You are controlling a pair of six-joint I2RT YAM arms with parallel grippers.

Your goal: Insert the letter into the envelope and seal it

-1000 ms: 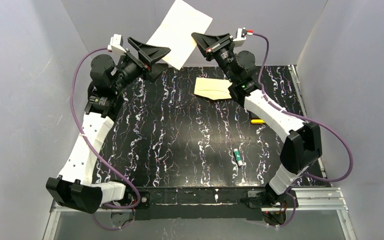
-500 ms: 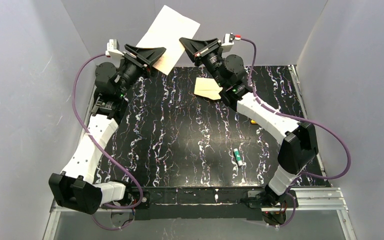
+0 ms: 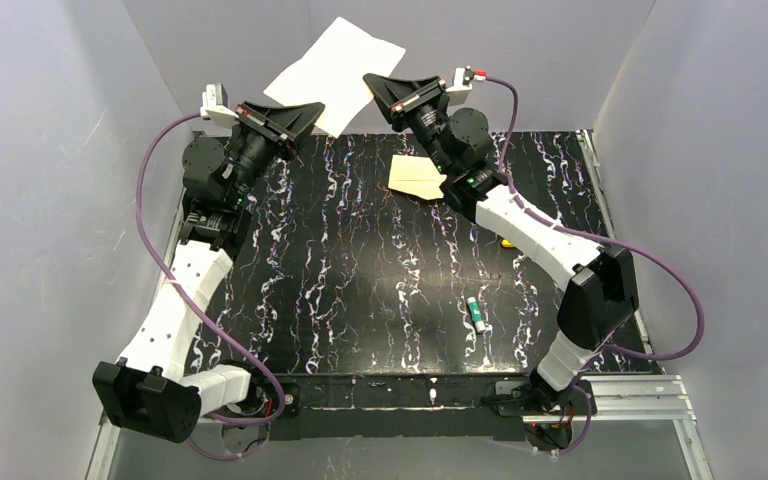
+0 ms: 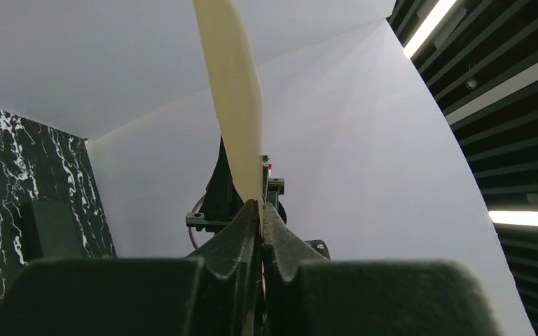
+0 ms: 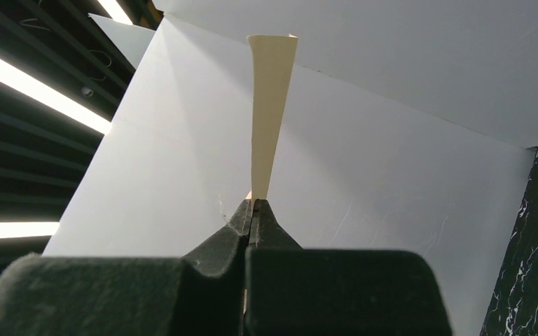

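Note:
The pale-yellow letter [image 3: 332,72] hangs in the air over the table's far edge, held between both arms. My left gripper [image 3: 316,108] is shut on its lower left edge; in the left wrist view the sheet [image 4: 235,98] rises edge-on from the closed left gripper [image 4: 260,206]. My right gripper [image 3: 370,80] is shut on the right edge, where the letter [image 5: 270,112] stands up from the closed right gripper [image 5: 252,204]. The cream-tan envelope [image 3: 422,177] lies flat on the black table [image 3: 360,270] at the back right, partly hidden by the right arm.
A small green-and-white tube [image 3: 475,313] lies on the table at the right front. A yellow object [image 3: 512,241] peeks out beside the right forearm. Grey walls close in on three sides, and the back wall stands just behind the letter.
The left gripper has closed on the letter's lower left edge. The sheet has swung from steep to flatter and shifted left. The right gripper moved slightly left and kept its hold.

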